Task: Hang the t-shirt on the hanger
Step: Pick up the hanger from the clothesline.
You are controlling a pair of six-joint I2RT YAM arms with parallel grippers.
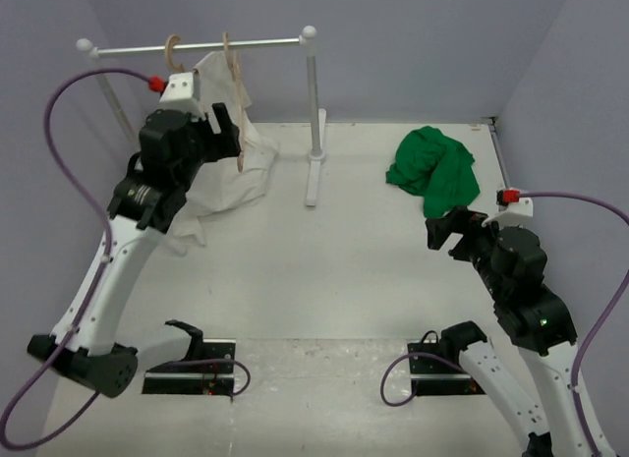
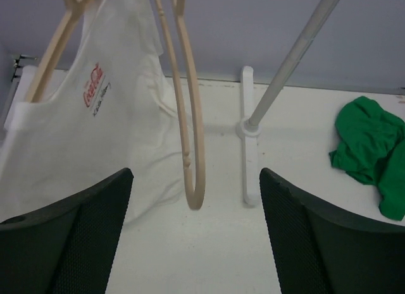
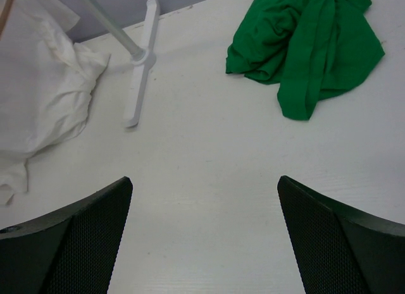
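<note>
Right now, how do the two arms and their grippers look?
Both arms have white links and black joints. The left gripper and right gripper have black mesh-textured fingers. A purple cable with a red plug runs to each wrist.

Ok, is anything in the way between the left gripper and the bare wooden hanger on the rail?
Nothing visible. The hanger hangs straight ahead of the open left gripper with only air between. The white t-shirt hangs further left in the wrist view, off that path.

Green t-shirt (image 3: 304,47) crumpled on table, upper right of frame.
Right gripper (image 3: 204,186) spread wide, holding nothing; white cloth (image 3: 38,98) left, rack foot (image 3: 140,79) upper left-centre.
</note>
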